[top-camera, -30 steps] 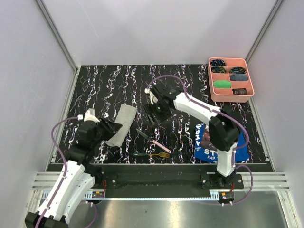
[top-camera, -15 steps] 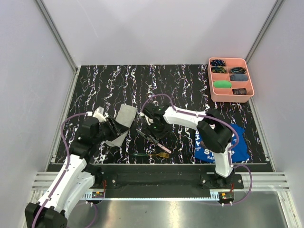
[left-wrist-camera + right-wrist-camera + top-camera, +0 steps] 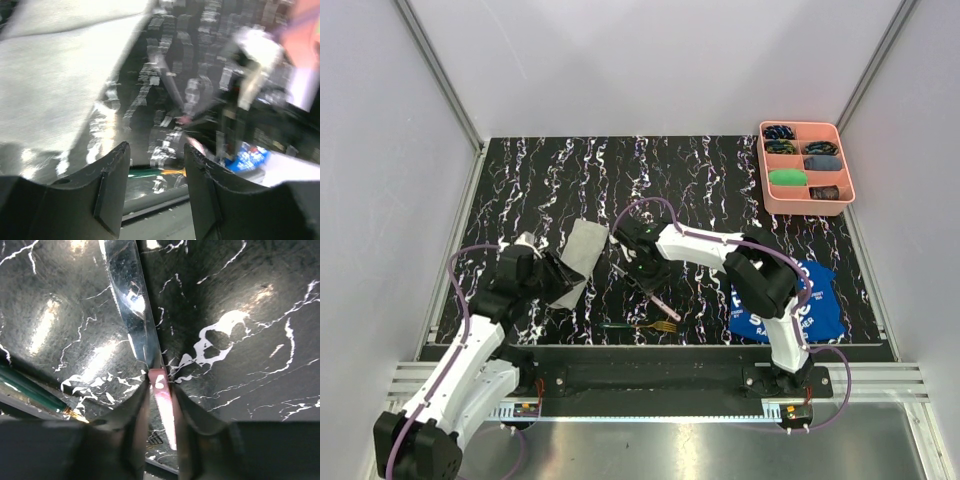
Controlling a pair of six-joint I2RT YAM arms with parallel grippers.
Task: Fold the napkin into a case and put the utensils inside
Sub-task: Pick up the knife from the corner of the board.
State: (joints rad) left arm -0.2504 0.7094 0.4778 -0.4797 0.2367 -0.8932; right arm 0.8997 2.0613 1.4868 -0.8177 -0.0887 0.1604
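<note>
Just right of the folded napkin (image 3: 583,245), right gripper (image 3: 161,390) pinches the knife (image 3: 141,335) where pink handle meets blade, with the fork (image 3: 640,326) lying nearby. Lift straight up and level so the knife doesn't pivot or catch the fork. Left gripper (image 3: 152,185) is spread and empty at the napkin's edge; best use is holding the pocket open.

Pink tray (image 3: 810,208) upper right, small items in its compartments, one green. Blue printed cloth (image 3: 826,304) lower right. Black marbled table (image 3: 540,170).
</note>
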